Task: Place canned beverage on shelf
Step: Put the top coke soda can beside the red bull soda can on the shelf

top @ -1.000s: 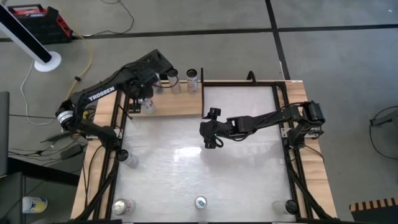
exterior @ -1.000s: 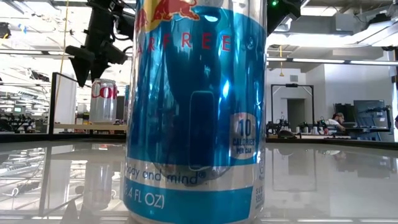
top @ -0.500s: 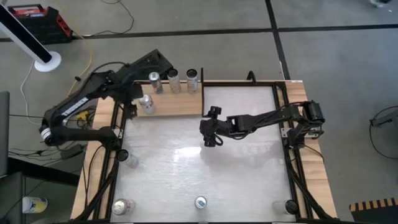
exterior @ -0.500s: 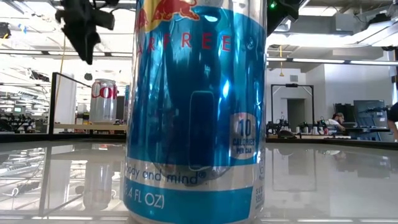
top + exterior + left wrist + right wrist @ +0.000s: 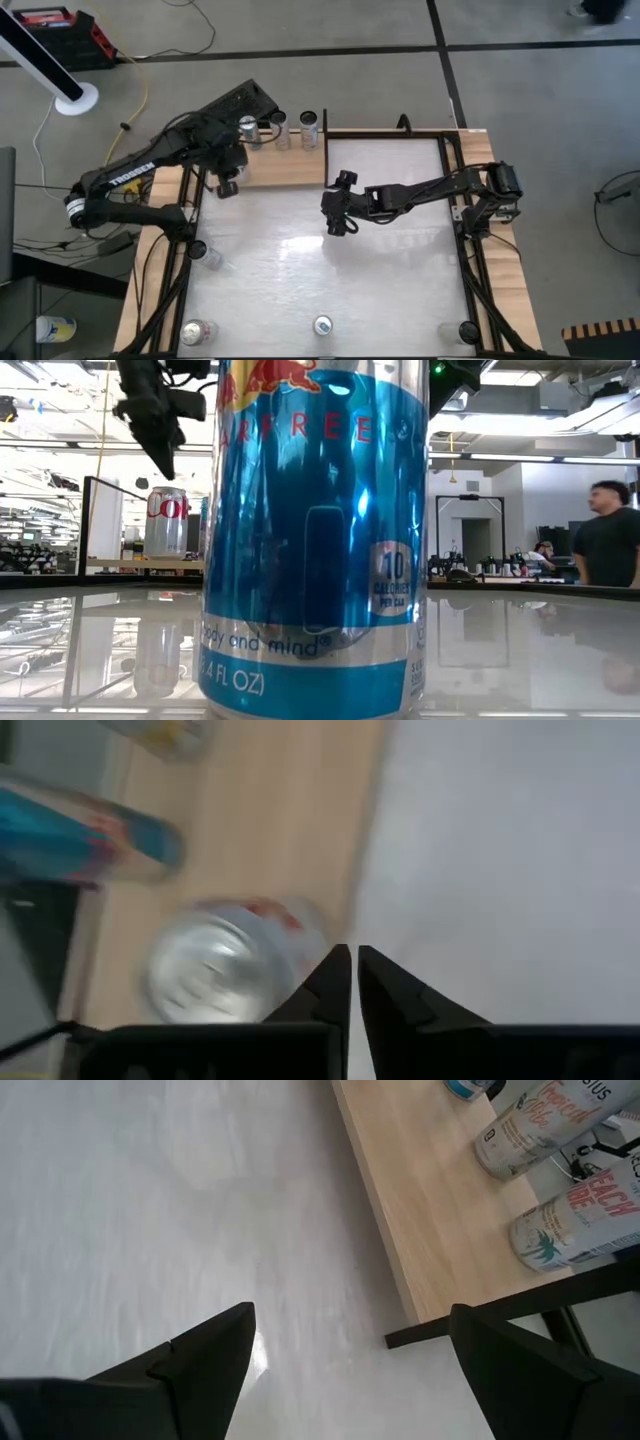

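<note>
The shelf [image 5: 290, 168] is a pale wooden board at the table's far left. A silver can with red print [image 5: 220, 970] stands upright on its left end; in the low view the same can [image 5: 167, 520] shows in the distance. My left gripper [image 5: 352, 960] hangs shut and empty just beside and above that can, and it shows in the high view [image 5: 228, 183] and the low view [image 5: 166, 465] too. Three more cans [image 5: 280, 127] line the shelf's far edge. My right gripper [image 5: 338, 215] hovers open over the table's middle, holding nothing.
A tall blue can [image 5: 320, 540] stands right in front of the low camera at the near edge [image 5: 322, 325]. More cans stand at the near left [image 5: 195, 330], near right [image 5: 462, 330] and left side [image 5: 210, 255]. A person [image 5: 608, 530] stands in the room beyond.
My left gripper, open around the silver can a second ago, has let it go, drawn up and off it while turning, and shut its fingers on nothing. The can stays upright on the shelf's left end.
</note>
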